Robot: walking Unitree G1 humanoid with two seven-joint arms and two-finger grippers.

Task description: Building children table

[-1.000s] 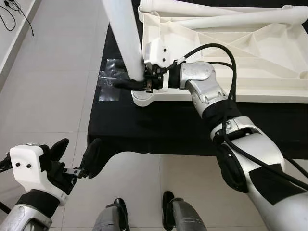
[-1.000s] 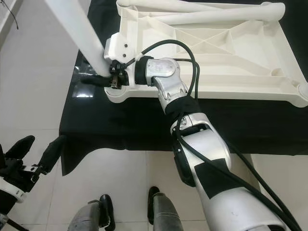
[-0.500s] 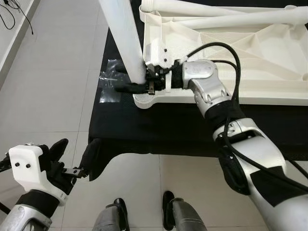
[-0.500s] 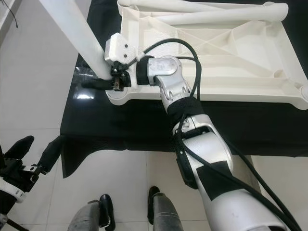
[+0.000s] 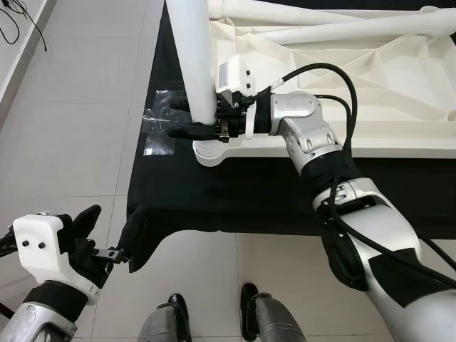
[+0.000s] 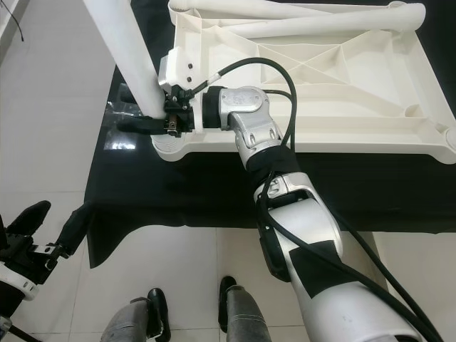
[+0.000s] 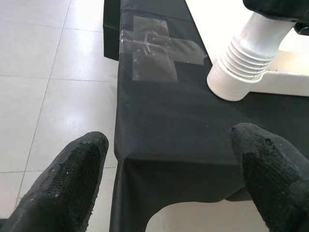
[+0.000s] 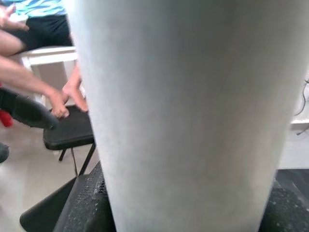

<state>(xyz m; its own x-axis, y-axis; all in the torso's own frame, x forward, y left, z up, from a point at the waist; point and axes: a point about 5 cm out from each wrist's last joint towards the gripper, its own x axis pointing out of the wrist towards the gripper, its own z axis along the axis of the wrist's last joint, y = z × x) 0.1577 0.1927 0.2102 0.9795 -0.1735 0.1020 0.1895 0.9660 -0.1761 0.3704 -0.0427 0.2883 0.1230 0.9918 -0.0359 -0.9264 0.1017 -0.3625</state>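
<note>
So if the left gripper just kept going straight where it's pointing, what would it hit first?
Probably the near edge of the black tablecloth, ahead of the open left gripper; depth is uncertain.

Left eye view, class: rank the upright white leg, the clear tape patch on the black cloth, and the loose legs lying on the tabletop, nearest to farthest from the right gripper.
1. Upright white leg: clamped between the right gripper's fingers at the tabletop's corner.
2. Clear tape patch: on the black cloth, just to the robot's left.
3. Loose legs: lying along the tabletop's far edge.
</note>
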